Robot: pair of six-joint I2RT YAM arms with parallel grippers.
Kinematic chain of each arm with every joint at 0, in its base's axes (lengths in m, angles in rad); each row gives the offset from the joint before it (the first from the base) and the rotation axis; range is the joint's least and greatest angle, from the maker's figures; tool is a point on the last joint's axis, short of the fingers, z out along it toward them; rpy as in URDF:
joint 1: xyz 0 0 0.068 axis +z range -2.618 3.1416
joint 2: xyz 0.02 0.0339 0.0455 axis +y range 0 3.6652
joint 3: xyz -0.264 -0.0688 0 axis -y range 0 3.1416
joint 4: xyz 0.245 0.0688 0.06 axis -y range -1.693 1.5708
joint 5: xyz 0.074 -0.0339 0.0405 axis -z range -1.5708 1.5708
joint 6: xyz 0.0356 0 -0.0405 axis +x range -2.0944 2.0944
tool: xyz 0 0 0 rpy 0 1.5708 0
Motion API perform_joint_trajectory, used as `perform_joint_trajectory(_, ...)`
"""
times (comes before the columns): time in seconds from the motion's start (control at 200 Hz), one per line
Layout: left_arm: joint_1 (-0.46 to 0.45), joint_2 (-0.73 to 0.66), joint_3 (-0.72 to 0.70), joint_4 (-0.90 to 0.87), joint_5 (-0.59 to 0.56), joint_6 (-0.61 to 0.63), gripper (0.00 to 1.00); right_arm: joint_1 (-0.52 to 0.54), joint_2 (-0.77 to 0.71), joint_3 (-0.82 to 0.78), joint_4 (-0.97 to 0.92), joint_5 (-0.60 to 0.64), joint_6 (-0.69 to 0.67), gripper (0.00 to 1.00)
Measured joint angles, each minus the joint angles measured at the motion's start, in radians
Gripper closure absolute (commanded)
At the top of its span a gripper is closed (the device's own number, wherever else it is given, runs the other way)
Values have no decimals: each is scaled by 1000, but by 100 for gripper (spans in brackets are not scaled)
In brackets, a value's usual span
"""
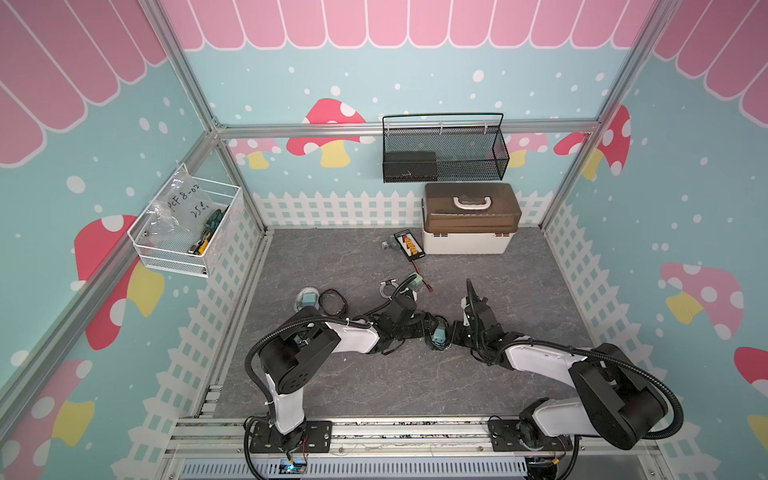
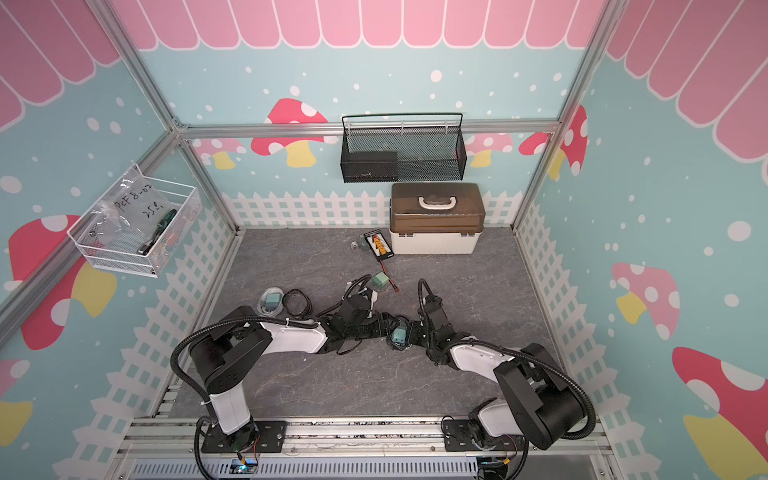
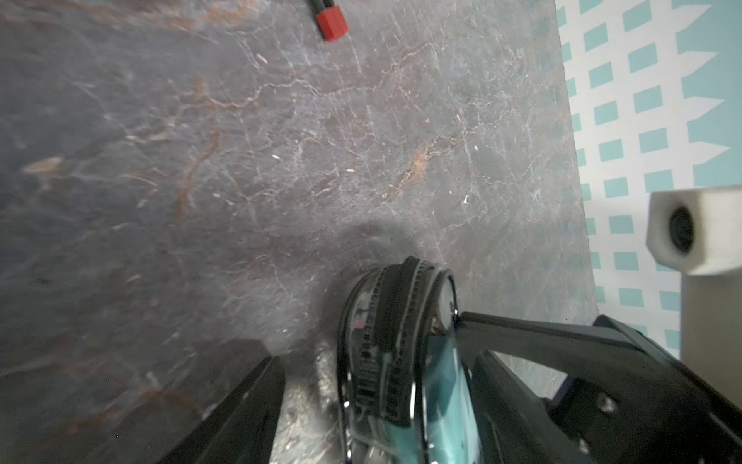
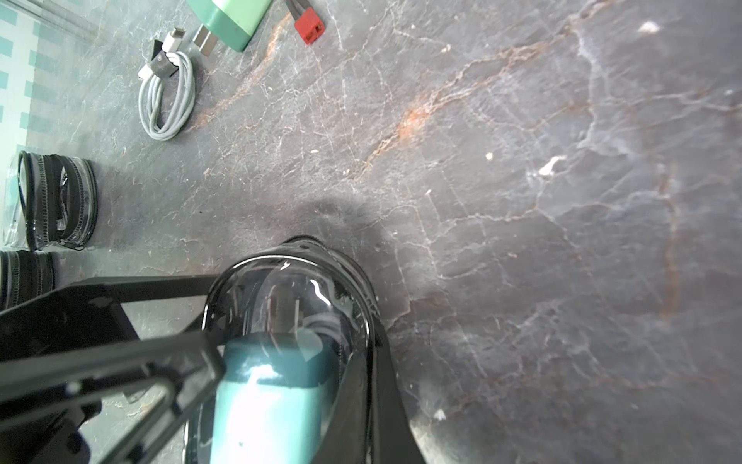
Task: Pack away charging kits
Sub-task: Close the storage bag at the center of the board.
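Observation:
A clear zip pouch (image 1: 438,335) (image 2: 400,335) holding a teal adapter sits mid-table between both arms. My right gripper (image 4: 375,337) is shut on the pouch's (image 4: 289,305) zipper rim. Around the same pouch (image 3: 393,333) stands my left gripper (image 3: 369,341), open, with one finger against it and a gap on the other side. Farther back lie a loose teal adapter (image 1: 415,283) (image 4: 233,20) and a white cable coil (image 4: 166,94). On the left, a second clear pouch (image 1: 307,299) (image 2: 270,300) holds a teal adapter, next to another clear pouch with a black zipper rim.
A black board with orange connectors (image 1: 409,245) lies beside the white box with a brown lid (image 1: 469,218) at the back. Its red plug (image 4: 310,26) rests near the loose adapter. A black mesh basket (image 1: 444,149) and a white wire basket (image 1: 187,224) hang on the walls.

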Motion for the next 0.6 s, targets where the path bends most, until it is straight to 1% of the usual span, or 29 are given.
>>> perform_joint_trajectory(0.165,0,45,39,29,50,-13,24,-1,23,-11,57,-7,-6,100)
perform_joint_trajectory(0.315,3,81,72,50,85,-27,27,-1,23,-17,73,-7,-16,100)
perform_joint_trajectory(0.465,6,96,80,65,103,-39,30,-2,23,-23,92,-12,-23,100)
perform_joint_trajectory(0.6,6,99,80,70,112,-46,30,-2,41,-23,117,-21,-27,100)
